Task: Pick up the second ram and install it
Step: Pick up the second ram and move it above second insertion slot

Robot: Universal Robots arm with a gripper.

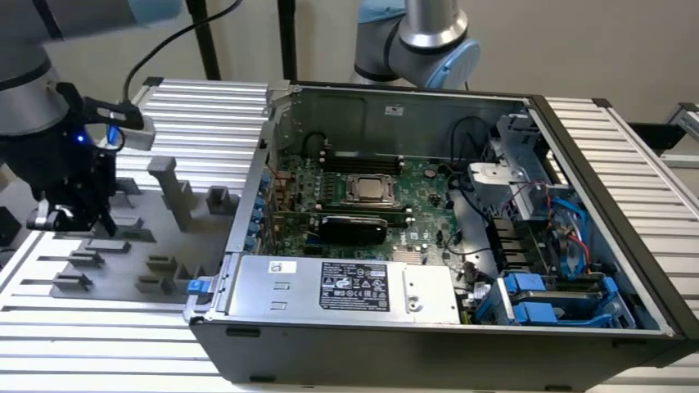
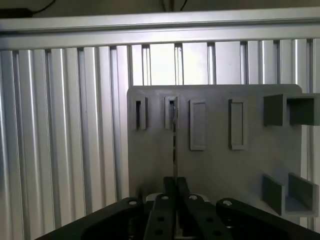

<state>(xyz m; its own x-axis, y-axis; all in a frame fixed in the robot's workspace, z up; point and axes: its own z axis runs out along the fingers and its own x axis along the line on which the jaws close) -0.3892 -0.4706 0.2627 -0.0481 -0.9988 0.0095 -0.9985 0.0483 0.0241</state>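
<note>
Snugly in the hand [image 2: 175,186] (over grey fixture [image 2: 215,165]), second ram [image 2: 175,142]

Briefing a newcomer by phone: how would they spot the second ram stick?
Left of the open computer case in the exterior view lies a grey fixture plate. On it, the tool grips the ram stick, a thin board seen edge-on in the wrist view. The holders beside it stand empty.

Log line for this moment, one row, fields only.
phase: pick | gripper: shut on thin edge-on ram stick | place: over grey slotted fixture plate | install: not yet done
</note>
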